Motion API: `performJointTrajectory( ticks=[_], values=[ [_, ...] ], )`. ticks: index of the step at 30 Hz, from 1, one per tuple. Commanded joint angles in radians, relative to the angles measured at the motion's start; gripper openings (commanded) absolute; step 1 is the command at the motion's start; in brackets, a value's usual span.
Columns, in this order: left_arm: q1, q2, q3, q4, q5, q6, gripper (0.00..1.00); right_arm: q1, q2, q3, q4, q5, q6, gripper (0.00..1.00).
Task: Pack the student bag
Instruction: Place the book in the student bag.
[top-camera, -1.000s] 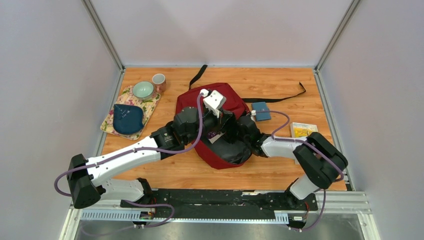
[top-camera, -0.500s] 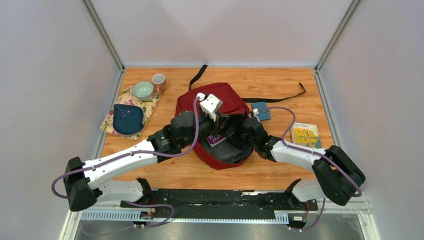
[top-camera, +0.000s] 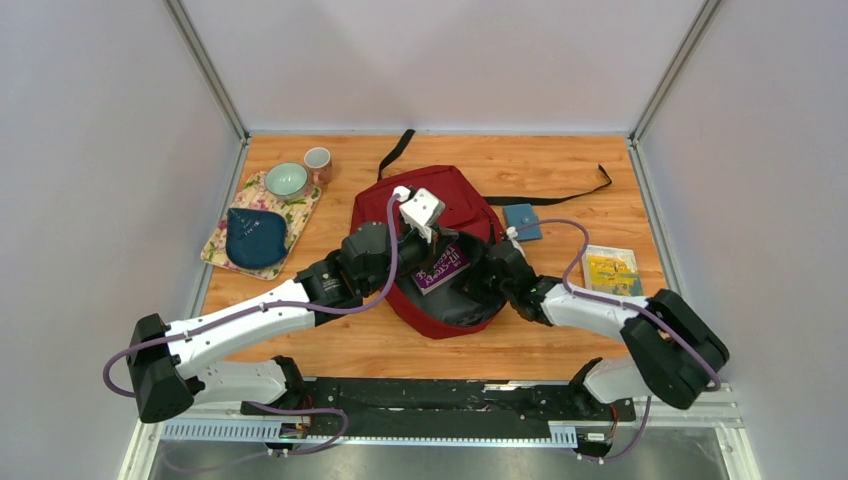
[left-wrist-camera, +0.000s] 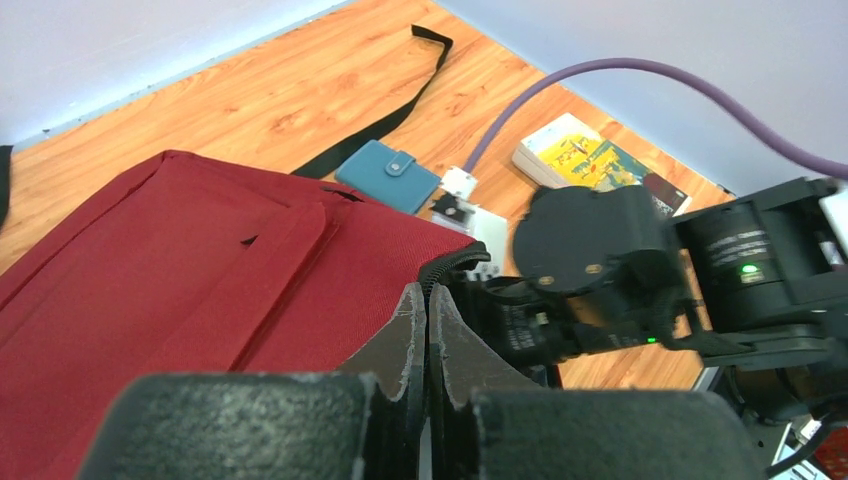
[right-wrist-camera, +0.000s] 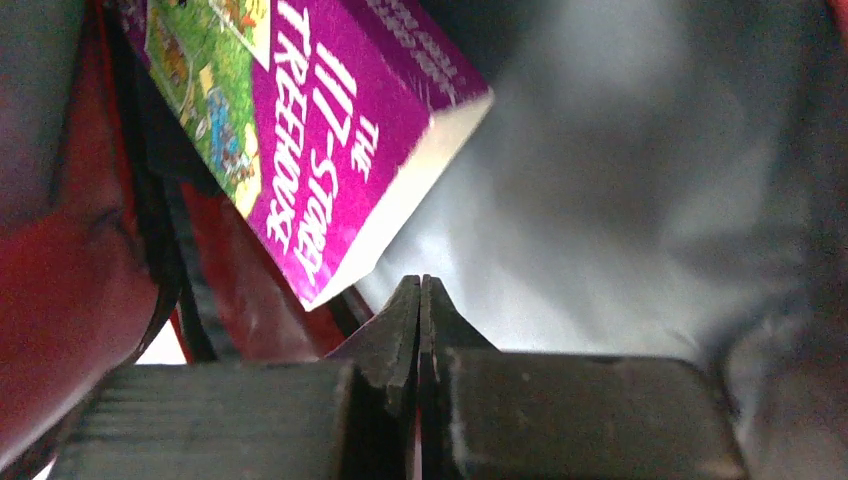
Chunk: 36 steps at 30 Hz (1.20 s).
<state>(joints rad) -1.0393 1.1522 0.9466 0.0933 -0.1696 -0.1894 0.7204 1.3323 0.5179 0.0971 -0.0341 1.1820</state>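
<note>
The student bag (top-camera: 455, 190), dark red with black straps, lies in the middle of the table with its mouth toward the arms. My left gripper (top-camera: 442, 240) is shut on the bag's black zipper edge (left-wrist-camera: 455, 262) at the top of the mouth; in the left wrist view the left gripper (left-wrist-camera: 427, 300) pinches that edge. A purple book (top-camera: 441, 267) rests slanted in the open mouth. My right gripper (top-camera: 480, 280) is inside the bag. In the right wrist view the right gripper (right-wrist-camera: 420, 290) is shut on nothing, just below the purple book (right-wrist-camera: 310, 150).
A teal wallet (top-camera: 521, 221) lies right of the bag, a yellow book (top-camera: 609, 268) farther right. At the left, a dark blue pouch (top-camera: 254, 237) sits on a floral mat (top-camera: 300, 205) with a bowl (top-camera: 286, 180); a cup (top-camera: 318, 163) stands beside it. A strap (top-camera: 570, 193) trails right.
The right gripper has let go of the purple book, which now lies in the bag's mouth, and has shut again. The right arm's elbow swung outward. The left gripper keeps its hold.
</note>
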Motion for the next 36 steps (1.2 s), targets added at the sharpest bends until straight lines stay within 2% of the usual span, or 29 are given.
performJointTrajectory(
  ticks=[1, 6, 10, 16, 21, 24, 29, 32, 36],
  values=[
    [-0.008, -0.036, 0.012, 0.054, 0.018, -0.030, 0.00, 0.001, 0.120, 0.114, 0.062, 0.066, -0.035, 0.00],
    [-0.008, -0.046, 0.004, 0.048, 0.007, -0.035, 0.00, 0.014, 0.241, 0.158, 0.297, 0.101, 0.034, 0.00],
    [-0.007, -0.049, 0.000, 0.043, -0.010, -0.033, 0.00, 0.019, 0.260, 0.195, 0.360, 0.194, 0.035, 0.00],
    [-0.008, -0.031, -0.011, 0.059, 0.007, -0.047, 0.00, 0.019, 0.338, 0.255, 0.391, 0.163, 0.048, 0.04],
    [-0.008, -0.026, -0.008, 0.051, 0.021, -0.054, 0.00, 0.017, 0.361, 0.232, 0.409, 0.174, 0.059, 0.08],
    [-0.008, -0.037, -0.020, 0.048, 0.006, -0.047, 0.00, 0.019, 0.292, 0.183, 0.389, 0.186, 0.022, 0.12],
    [-0.007, -0.045, -0.043, 0.051, -0.025, -0.045, 0.00, 0.019, 0.072, 0.130, 0.261, 0.166, -0.085, 0.28],
    [-0.008, -0.043, -0.055, 0.051, -0.030, -0.048, 0.00, 0.017, -0.085, 0.090, 0.127, 0.152, -0.116, 0.37],
    [-0.007, -0.043, -0.080, 0.072, -0.022, -0.056, 0.00, 0.017, -0.296, 0.039, -0.200, 0.200, -0.130, 0.43]
  ],
)
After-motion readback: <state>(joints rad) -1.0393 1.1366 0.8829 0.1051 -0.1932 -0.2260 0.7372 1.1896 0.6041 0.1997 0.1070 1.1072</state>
